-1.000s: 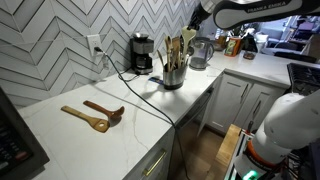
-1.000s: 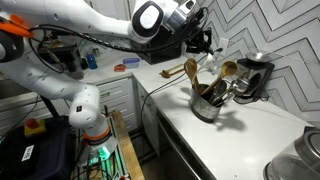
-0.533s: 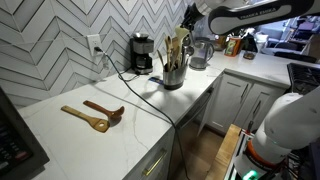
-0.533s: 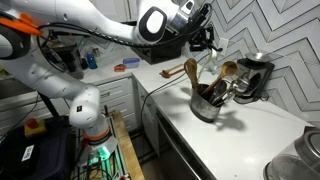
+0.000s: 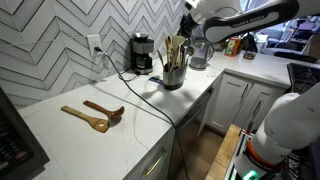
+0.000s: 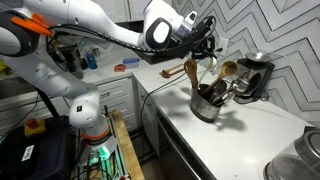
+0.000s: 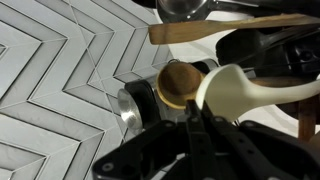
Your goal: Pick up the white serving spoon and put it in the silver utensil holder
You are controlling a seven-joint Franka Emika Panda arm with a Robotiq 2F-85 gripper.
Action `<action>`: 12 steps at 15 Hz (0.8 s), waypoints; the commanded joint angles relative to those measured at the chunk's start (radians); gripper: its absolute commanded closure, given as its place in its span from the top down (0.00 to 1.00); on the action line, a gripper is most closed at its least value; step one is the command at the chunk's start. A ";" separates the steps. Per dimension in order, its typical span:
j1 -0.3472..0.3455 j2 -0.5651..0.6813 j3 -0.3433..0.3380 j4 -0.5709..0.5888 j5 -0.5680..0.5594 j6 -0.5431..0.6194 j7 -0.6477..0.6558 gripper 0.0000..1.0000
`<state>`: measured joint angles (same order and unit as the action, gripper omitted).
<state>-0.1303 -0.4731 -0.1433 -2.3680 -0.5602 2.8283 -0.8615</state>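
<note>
The silver utensil holder (image 5: 173,76) stands on the white counter by the wall, with wooden utensils sticking out; it also shows in an exterior view (image 6: 206,106). My gripper (image 5: 189,22) hangs just above those utensils, also seen in an exterior view (image 6: 205,38). In the wrist view the gripper (image 7: 196,128) is shut on the white serving spoon (image 7: 242,90). The spoon's cream bowl sticks out past the fingers, over a round wooden spoon head (image 7: 178,84) in the holder. The spoon's handle runs out to the right past the fingers.
Two brown wooden spoons (image 5: 95,115) lie on the counter far from the holder. A black coffee maker (image 5: 143,53) and a silver kettle (image 5: 200,52) flank the holder. A black cord (image 5: 150,95) runs across the counter to the front edge.
My arm has moved with the white spoon toward the wall and now sits closer over the holder's utensils. The holder and the wooden spoons have not moved.
</note>
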 commanded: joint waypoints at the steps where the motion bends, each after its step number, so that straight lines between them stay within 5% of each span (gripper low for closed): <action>1: 0.005 0.005 -0.019 -0.029 -0.007 0.037 -0.029 0.01; 6: 0.010 0.010 -0.018 -0.049 -0.001 0.043 -0.030 0.03; 8: 0.010 0.007 -0.016 -0.051 -0.001 0.037 -0.030 0.30; 12: 0.024 -0.029 -0.029 -0.042 0.021 0.019 -0.048 0.58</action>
<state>-0.1292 -0.4599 -0.1466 -2.3939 -0.5585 2.8419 -0.8678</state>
